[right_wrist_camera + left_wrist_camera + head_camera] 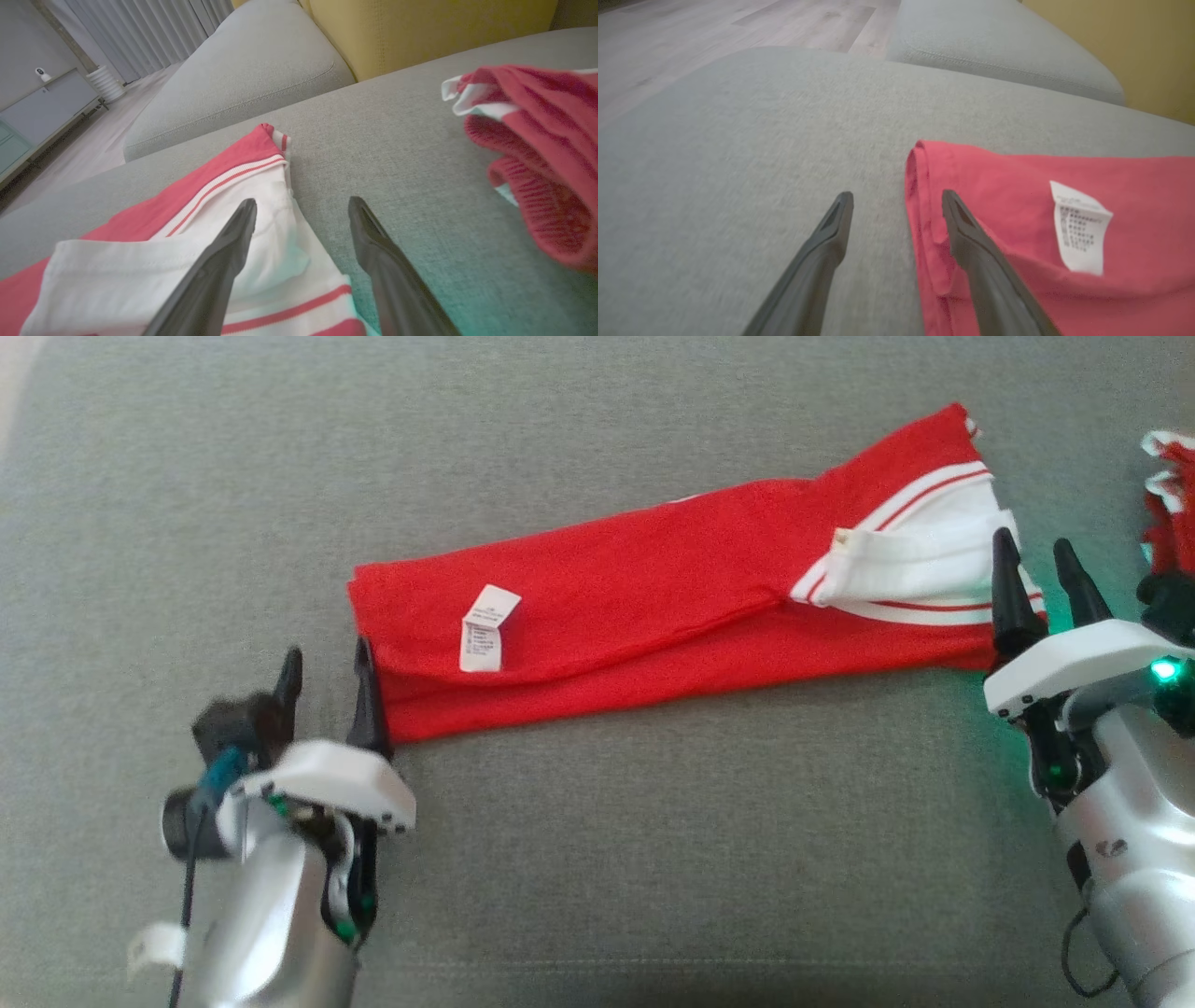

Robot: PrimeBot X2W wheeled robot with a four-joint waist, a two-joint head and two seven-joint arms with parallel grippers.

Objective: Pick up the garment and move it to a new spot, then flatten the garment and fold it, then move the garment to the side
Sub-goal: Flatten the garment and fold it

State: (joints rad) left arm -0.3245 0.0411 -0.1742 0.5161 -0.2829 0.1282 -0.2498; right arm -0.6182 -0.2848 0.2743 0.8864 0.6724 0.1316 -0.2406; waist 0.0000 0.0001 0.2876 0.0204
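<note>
With left jaws and right jaws both wide at the ends of the folded red garment point(653, 588), lying across the middle of the frame on the grey cushion point(597, 859), a shallow pinch may catch only the top layer and pull the fold open.

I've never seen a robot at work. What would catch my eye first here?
A bright red garment, folded into a long strip, lies across the grey cushion, a white label near its left end. An open hand sits at each end: the left hand by the label end, the right hand by the white striped end. Another red and white garment lies bunched at the far right.
</note>
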